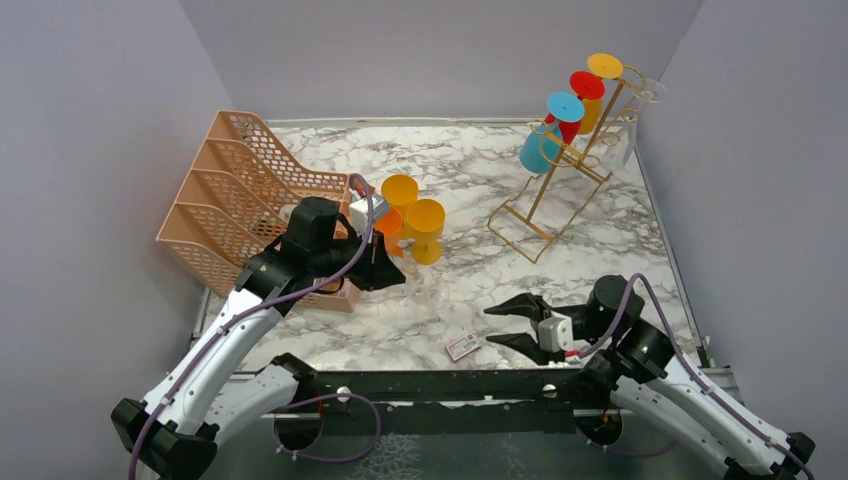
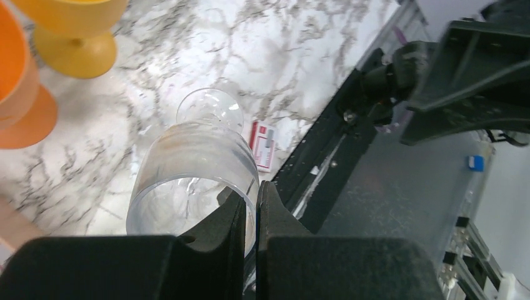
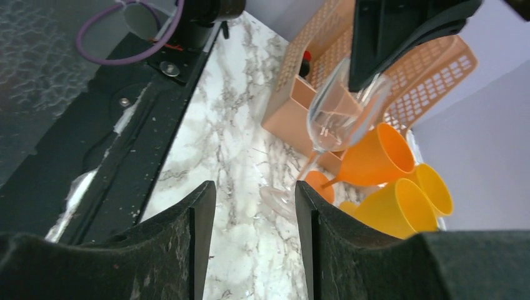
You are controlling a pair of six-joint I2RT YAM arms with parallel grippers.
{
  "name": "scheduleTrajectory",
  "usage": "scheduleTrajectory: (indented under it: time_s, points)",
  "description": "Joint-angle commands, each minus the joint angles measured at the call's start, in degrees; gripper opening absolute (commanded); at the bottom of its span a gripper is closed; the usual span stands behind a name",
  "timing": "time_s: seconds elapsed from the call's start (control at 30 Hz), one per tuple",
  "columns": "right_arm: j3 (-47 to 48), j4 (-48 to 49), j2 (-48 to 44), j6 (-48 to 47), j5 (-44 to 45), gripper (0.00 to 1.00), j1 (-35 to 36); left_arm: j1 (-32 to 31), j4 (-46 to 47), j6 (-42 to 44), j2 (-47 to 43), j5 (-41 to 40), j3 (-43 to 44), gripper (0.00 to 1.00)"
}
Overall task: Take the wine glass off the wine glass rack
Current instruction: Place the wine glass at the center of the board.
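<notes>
Two pincers are in view: the left pincer is clamped on the rim of the clear glass, which leans left of centre in the top view with its foot down at the marble bench, though whether it touches I cannot tell. Yellow and orange cups and a peach organizer stand just beside it. The right pincer stands apart and empty, low and right of centre, near a small card, while the rack stands well apart at the upper right, coloured glasses hanging on it.
</notes>
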Motion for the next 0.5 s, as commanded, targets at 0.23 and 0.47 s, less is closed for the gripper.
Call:
scheduleTrajectory:
  time_s: [0.23, 0.47]
  points:
    - [-2.90, 12.78, -3.17, 12.92, 13.12, 0.56, -0.11, -4.36, -6.66, 0.93, 6.13, -23.10, 4.70, 0.00]
    - [-3.14, 13.91, -3.36, 15.23, 18.03, 0.59, -0.11, -10.39, -13.59, -0.89, 11.80, -34.20, 10.27, 0.00]
